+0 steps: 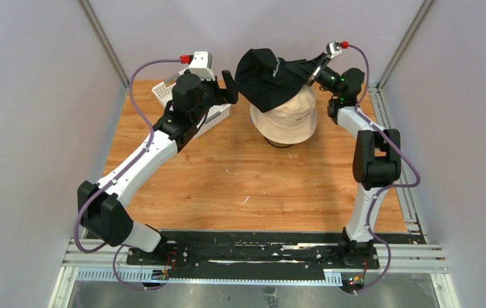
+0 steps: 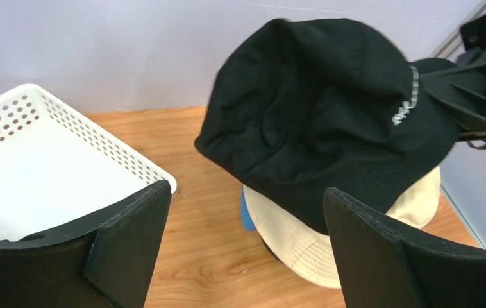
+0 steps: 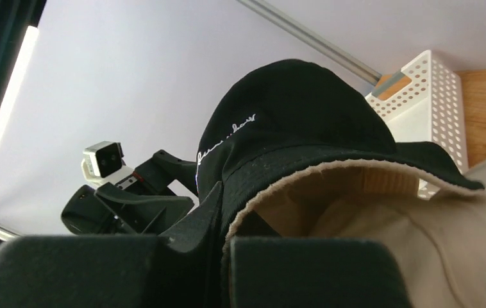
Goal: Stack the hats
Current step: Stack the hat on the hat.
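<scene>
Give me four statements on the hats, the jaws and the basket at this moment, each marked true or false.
1. The right arm's jaws are shut on the brim of the black hat. True.
2. The left arm's jaws grip the black hat too. False: they stand open beside it, holding nothing.
3. The black hat sits level on the beige hat. False: it is tilted over it.
4. The white basket stands to the left of both hats. True.

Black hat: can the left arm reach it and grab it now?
Probably yes. The left gripper is open and sits right beside the black hat, with nothing between them. The right gripper is shut on its brim, holding it over the beige hat.
</scene>
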`<state>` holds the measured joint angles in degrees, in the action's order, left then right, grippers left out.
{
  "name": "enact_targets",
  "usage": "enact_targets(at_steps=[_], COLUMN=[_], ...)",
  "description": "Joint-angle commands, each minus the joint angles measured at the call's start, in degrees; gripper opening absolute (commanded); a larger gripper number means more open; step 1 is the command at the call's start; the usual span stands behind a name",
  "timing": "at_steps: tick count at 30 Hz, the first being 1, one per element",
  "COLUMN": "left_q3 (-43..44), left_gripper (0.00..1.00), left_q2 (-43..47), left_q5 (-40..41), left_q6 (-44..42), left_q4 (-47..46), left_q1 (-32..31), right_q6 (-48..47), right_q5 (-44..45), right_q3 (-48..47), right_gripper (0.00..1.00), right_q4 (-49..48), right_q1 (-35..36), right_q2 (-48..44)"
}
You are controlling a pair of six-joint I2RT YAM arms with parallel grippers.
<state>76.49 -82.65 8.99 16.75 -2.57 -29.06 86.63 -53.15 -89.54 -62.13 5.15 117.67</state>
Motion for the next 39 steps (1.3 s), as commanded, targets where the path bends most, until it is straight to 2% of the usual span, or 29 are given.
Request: enact_targets(at_steps=[1,7,14,23,26,34,37,39], left_q3=[-0.34,-0.29,-0.45,-0.10,-0.60,1.58,2.26,1.54], left_gripper=[0.93,0.92,0.92,0.92,0.92,0.93,0.93,0.93], left_q2=[-0.22,-1.61,-1.93,-3.88,-5.24,-13.75,-17.29,-19.46], left_q5=[-0.81,-1.37,-1.71,-3.27,-2.81,-0.22,-4.14,-8.35], left_q6=[1.12,1.82,2.21,3.23,3.56,3.58,8.09,11.57], left_q4=[-2.84,-3.42,-3.63,-5.20,-6.77,-10.76,-14.45,-20.05], left_q1=[-0.12,-0.12,-0.15,-0.12,-0.12,0.23,2.21,4.16], right_q6=[-0.58,5.05,1.94,-11.25,-15.69,-17.72,-17.39,-17.39], right_q5=[0.80,0.50,-0.65,-0.17,0.64,1.51,1.31,1.13], right_q3=[8.32,14.70,24.26,36.65,38.21,38.27,38.05,37.67], right_gripper=[0.01,0.01,0.01,0.01,0.01,0.01,0.01,0.01], right_q4=[-10.91,-17.78,-16.66,-4.27,-0.19,-0.26,-1.36,-1.69], right_q1=[-4.38,-7.61,-9.83,-12.15,-12.23,-13.98,-14.21,-14.37], right_q2=[-9.44,-12.87,-17.78,-25.35,-25.69,-20.88,-19.73,-19.11])
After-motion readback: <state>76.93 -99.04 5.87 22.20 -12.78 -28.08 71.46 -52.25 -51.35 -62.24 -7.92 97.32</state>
